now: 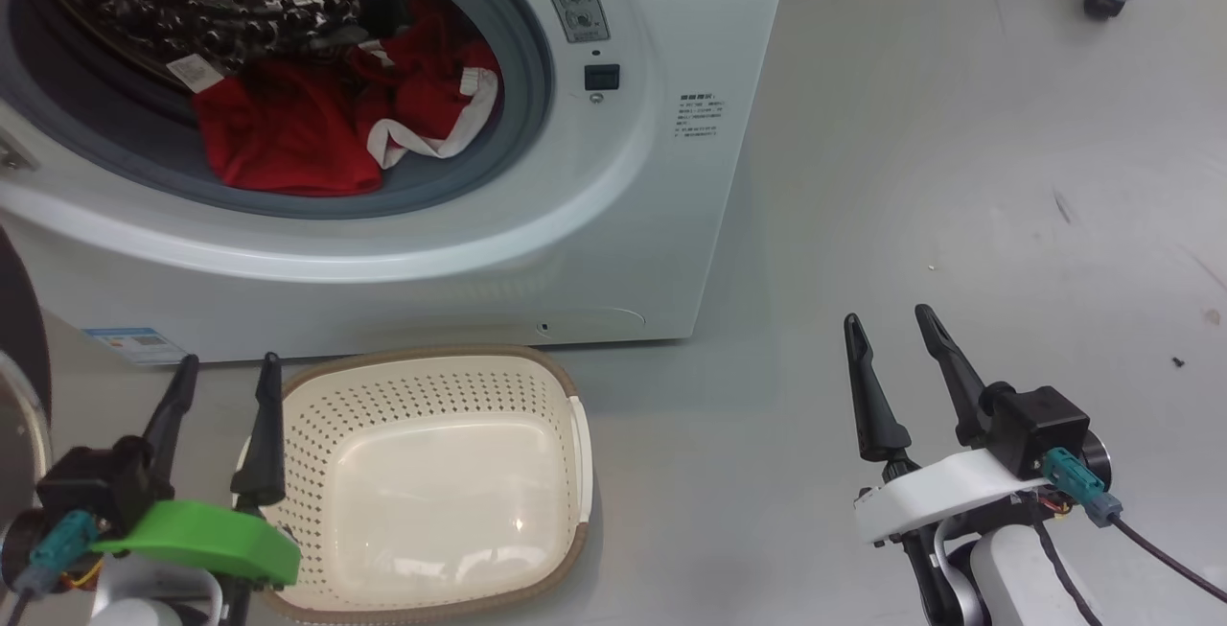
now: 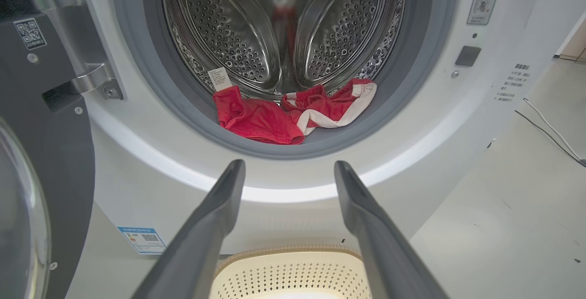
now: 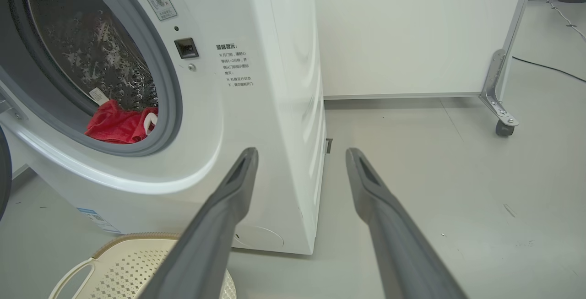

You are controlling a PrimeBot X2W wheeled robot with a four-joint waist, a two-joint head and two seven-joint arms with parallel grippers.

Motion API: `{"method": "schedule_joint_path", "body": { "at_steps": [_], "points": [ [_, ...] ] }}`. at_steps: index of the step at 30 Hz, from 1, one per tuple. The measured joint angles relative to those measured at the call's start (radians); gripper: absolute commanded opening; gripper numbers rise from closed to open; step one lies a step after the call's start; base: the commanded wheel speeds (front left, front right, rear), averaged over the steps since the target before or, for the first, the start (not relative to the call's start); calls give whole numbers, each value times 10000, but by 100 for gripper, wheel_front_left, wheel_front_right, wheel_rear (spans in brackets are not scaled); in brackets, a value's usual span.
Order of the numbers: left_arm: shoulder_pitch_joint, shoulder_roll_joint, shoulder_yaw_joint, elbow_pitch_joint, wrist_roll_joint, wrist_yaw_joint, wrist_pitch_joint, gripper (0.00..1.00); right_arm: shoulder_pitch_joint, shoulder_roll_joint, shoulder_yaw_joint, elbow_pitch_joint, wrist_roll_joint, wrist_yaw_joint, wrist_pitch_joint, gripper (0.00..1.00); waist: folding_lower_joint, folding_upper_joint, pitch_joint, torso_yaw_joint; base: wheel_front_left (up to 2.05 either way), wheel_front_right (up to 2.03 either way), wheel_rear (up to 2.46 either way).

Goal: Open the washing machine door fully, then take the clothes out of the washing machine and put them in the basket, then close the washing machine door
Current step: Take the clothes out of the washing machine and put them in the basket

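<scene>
Two grippers, one washing machine [image 1: 652, 175], one basket [image 1: 431, 355].
Left gripper [image 1: 230, 362] and right gripper [image 1: 889, 317] each hold two fingers apart, gripping nothing. One washing machine door [image 2: 55, 161] stands swung open at the left. The clothes [image 1: 288, 132] lie in one red heap at the drum's front lip, above the basket.
</scene>
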Motion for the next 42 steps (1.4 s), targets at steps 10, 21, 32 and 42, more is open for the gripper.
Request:
{"method": "schedule_joint_path", "body": {
  "at_steps": [10,21,32,42],
  "points": [
    [-1869,757,318,2,238,203,980,100,-559,13,249,-259,-8,-73,0,100,0,0,1082,-595,0,0,0],
    [-3986,1881,978,725,598,734,2387,100,-1114,17,663,-587,270,-176,-2,100,1,0,2277,-1421,0,0,0],
    [-5565,2698,867,2132,1417,1001,3636,100,-1581,27,1051,-775,594,-355,-13,100,1,0,3283,-2284,0,0,0],
    [-6499,3037,665,3294,1948,1174,4320,100,-1702,40,1392,-790,945,-523,-15,100,1,0,3732,-2761,0,0,0]
  ]
}}
